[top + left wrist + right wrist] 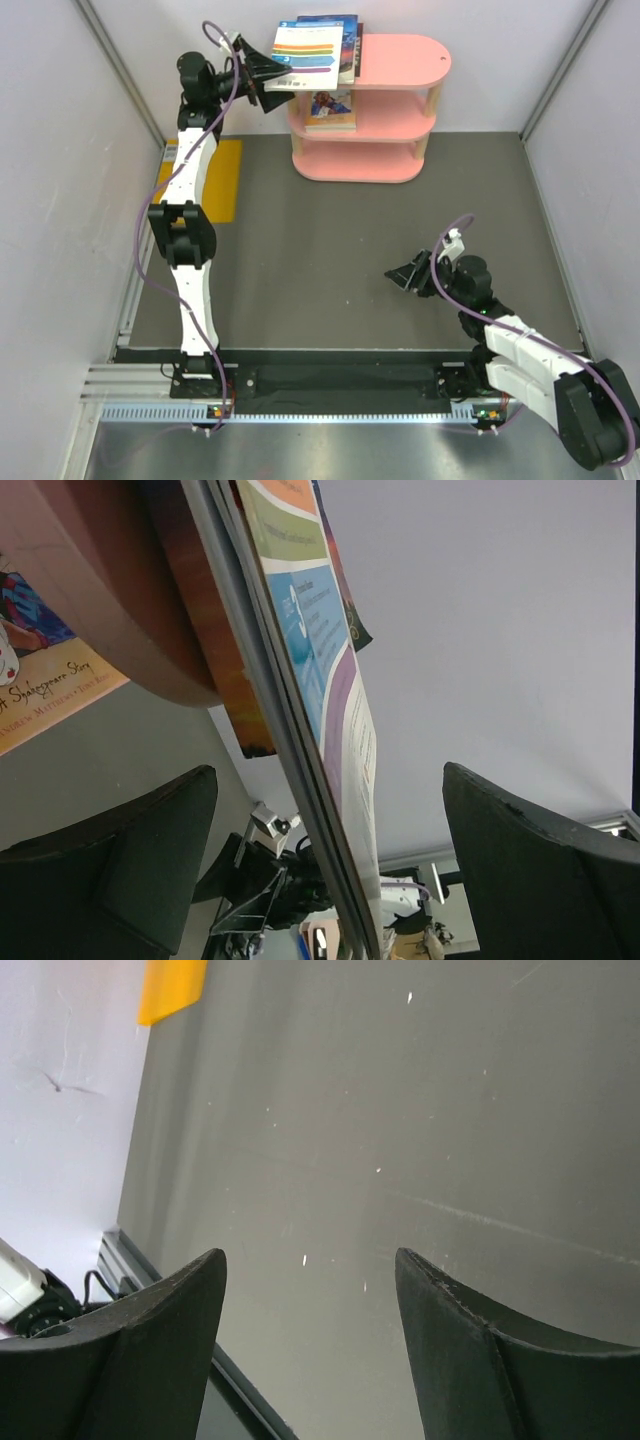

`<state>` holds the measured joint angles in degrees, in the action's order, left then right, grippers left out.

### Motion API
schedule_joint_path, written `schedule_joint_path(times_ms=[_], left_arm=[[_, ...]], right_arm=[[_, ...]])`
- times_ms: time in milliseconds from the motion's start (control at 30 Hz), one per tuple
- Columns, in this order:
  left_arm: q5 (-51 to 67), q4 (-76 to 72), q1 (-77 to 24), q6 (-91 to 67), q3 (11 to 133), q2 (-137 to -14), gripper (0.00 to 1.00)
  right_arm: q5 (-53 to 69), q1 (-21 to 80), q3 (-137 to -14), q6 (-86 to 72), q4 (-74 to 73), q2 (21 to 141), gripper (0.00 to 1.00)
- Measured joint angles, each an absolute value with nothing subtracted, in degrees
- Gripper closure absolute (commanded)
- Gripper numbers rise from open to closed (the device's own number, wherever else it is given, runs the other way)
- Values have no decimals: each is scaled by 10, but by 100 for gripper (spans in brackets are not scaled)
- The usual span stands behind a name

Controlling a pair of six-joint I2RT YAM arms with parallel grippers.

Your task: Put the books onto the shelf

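At the near right, the right fingers [150, 1350] stand partly apart with nothing between them. They hang low over the bare desk [330, 260] and do not touch it. The desk is a dark grey, matte sheet with faint scuffs and specks. A black rail runs along its near edge between the two arm bases. Pale walls close it in on the left, right and far sides. A flat yellow-orange rectangle [222, 180] lies on the surface at the far left, beside the left arm.

Farther back, the left arm reaches up to the far left. The left fingers [130, 860] are spread wide at the left end of the shelf's top board. The edge of a book stack passes between them with a clear gap on each side, so they grip nothing.

The shelf [400, 60] stands at the far middle against the back wall. It is pink, with three oval boards and light wooden posts. On its top board lies the stack. The white colour-striped book [303, 52] is uppermost, and its left edge juts past the board's end. The blue book [347, 40] lies under it, showing along the far and right sides. The middle board holds another book [330, 108] lying flat at its left end, its cover showing cartoon figures and the word Shakespeare.
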<state>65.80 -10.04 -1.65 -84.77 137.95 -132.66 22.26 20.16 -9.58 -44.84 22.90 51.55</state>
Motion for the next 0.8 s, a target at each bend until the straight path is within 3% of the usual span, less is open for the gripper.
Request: schedule_joint_path(times_ms=[467,633,767,800], left_arm=[[664,-128,-15,-824,1283,-1280,2],[676,-272,-2,-879,1209,-1236,2],[682,-350,26,-907,1166,-1200,7],[682,-359,34,-908,1153,-1191,12]], right_arm=[[203,233,-130,-423,213,515,31],[199,233,-130,-421,213,515,31],[197,234,-130,-421,213,516,31],[197,234,-130,-421,213,517,31]])
